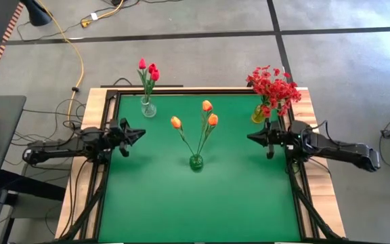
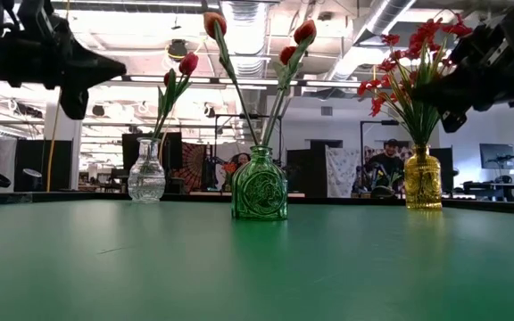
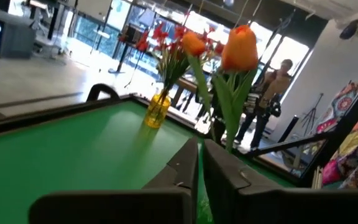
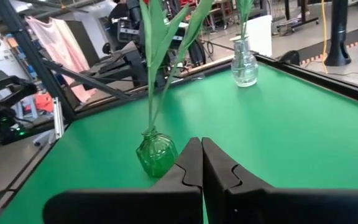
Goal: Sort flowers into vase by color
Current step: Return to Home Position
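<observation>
Three orange tulips (image 1: 207,106) stand in a green glass vase (image 1: 196,162) at the table's middle, stems spreading from its neck. Red-pink tulips (image 1: 149,70) stand in a clear vase (image 1: 148,107) near the far left. A spray of small red blossoms (image 1: 273,88) fills a yellow vase (image 1: 258,114) near the far right. My left gripper (image 1: 141,133) hovers shut at the left edge, raised above the table. My right gripper (image 1: 250,137) hovers shut at the right edge, just in front of the yellow vase. In the right wrist view the green vase (image 4: 156,153) stands beyond the shut fingers.
The green mat (image 1: 202,203) lies within a black frame (image 1: 95,102). The near half of the mat holds nothing that shows. A person (image 3: 272,93) stands in the room beyond the table. Cables (image 1: 73,54) run on the floor to the far left.
</observation>
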Available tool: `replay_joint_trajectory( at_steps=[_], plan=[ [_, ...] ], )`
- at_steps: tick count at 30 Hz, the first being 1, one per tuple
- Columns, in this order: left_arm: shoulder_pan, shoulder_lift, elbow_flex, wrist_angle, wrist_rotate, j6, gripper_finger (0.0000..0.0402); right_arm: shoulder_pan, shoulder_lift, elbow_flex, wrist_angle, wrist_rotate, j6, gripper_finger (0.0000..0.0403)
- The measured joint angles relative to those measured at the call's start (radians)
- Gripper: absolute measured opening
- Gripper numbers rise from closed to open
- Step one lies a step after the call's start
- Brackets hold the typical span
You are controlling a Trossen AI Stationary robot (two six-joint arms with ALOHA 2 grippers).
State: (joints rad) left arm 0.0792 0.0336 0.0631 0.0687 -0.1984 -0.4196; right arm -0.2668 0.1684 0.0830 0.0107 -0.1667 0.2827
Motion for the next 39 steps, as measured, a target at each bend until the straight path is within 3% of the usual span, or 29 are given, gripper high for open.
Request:
replay_joint_trajectory(
  at_steps=[11,18,24,30,39],
  plan=[
    [0.0,-0.03,0.0,-0.188,0.009,-0.016,0.0,-0.022,-0.05,-0.069,0.04,0.004,-0.012,0.002],
    [0.0,-0.03,0.003,-0.198,0.017,-0.012,0.0,-0.024,-0.14,-0.075,0.02,0.116,-0.075,0.002],
    [0.0,-0.029,0.003,-0.199,0.015,0.022,0.0,-0.011,-0.166,-0.075,0.02,0.096,-0.105,0.002],
    [0.0,-0.029,0.004,-0.198,-0.049,0.024,0.0,0.045,-0.163,-0.076,0.027,0.041,-0.12,0.002],
    [0.0,-0.029,0.004,-0.194,-0.119,0.092,0.0,0.113,-0.161,-0.077,0.006,0.152,-0.222,0.002]
  ],
)
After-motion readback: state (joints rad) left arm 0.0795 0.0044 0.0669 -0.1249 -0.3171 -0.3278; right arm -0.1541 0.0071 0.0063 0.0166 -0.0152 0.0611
